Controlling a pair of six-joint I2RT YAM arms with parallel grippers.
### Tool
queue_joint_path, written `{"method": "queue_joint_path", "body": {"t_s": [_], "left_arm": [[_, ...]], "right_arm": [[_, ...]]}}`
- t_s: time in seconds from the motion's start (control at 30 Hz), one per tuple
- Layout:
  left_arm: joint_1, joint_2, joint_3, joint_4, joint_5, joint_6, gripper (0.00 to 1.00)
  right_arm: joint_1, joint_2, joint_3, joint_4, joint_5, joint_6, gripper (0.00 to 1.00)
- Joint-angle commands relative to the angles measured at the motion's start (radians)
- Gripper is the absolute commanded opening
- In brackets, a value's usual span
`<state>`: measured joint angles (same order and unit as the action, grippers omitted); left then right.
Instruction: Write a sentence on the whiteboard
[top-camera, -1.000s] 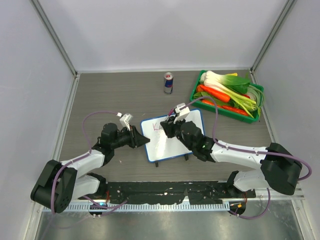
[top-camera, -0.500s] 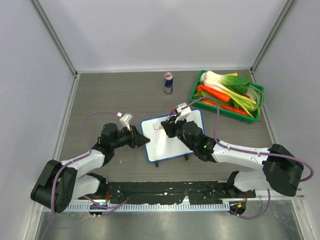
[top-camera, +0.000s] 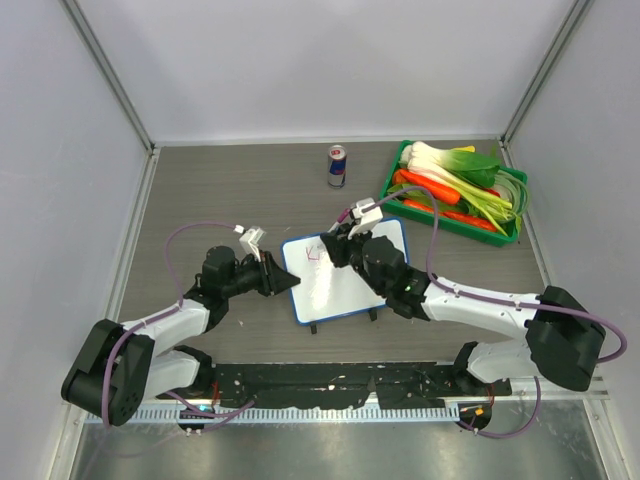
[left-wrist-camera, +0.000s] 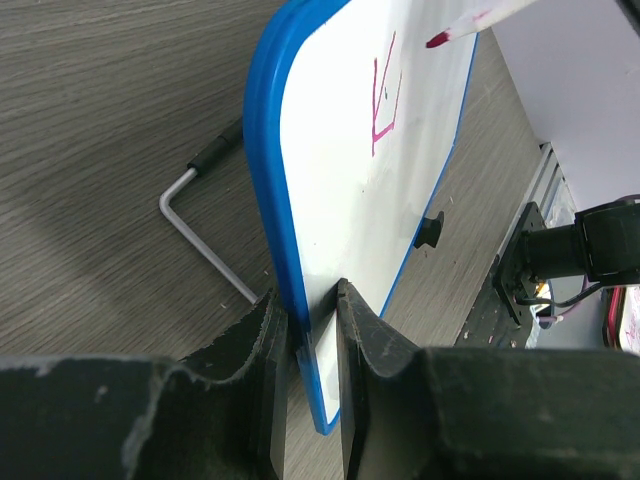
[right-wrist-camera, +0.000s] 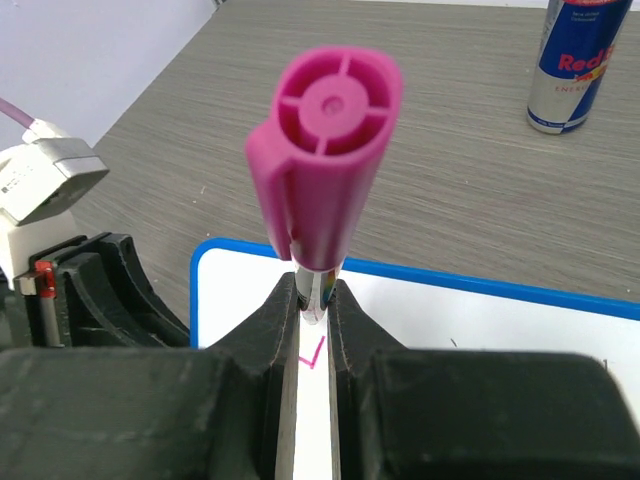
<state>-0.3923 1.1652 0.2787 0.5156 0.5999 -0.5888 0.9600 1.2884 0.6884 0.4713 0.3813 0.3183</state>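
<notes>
The whiteboard (top-camera: 338, 292), white with a blue rim, stands tilted on the table. My left gripper (top-camera: 294, 283) is shut on its left edge, the rim pinched between the jaws (left-wrist-camera: 315, 297). My right gripper (top-camera: 340, 246) is shut on a magenta marker (right-wrist-camera: 325, 170), whose capped end points at the wrist camera. The marker's tip (left-wrist-camera: 441, 40) hangs over the board's far upper part; I cannot tell whether it touches. The sentence (left-wrist-camera: 385, 100) is a few thin magenta strokes near the board's top left corner, and one stroke (right-wrist-camera: 312, 352) shows between the right fingers.
A Red Bull can (top-camera: 337, 166) stands beyond the board. At the far right a green tray (top-camera: 391, 178) holds carrots and leeks. The board's bent wire foot (left-wrist-camera: 200, 225) rests on the table. Walls enclose the table on three sides.
My right gripper has risen a little with the marker. The left gripper and the board have stayed put.
</notes>
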Motion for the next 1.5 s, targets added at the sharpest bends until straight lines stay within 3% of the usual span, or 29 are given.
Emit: {"method": "queue_joint_path", "body": {"t_s": [0.0, 0.27, 0.63, 1.47], "left_arm": [[-0.006, 0.013, 0.024, -0.006, -0.014, 0.060, 0.00], [-0.008, 0.013, 0.024, -0.006, -0.014, 0.060, 0.00], [-0.006, 0.013, 0.024, -0.006, -0.017, 0.061, 0.00], [-0.008, 0.014, 0.024, -0.006, -0.014, 0.061, 0.00]], "right_arm": [[-0.001, 0.023, 0.033, 0.043, 0.047, -0.027, 0.01], [-0.001, 0.043, 0.014, 0.040, 0.062, -0.019, 0.01], [-0.001, -0.047, -0.016, 0.039, 0.059, -0.010, 0.01], [-0.001, -0.006, -0.066, 0.049, 0.059, 0.004, 0.01]]}}
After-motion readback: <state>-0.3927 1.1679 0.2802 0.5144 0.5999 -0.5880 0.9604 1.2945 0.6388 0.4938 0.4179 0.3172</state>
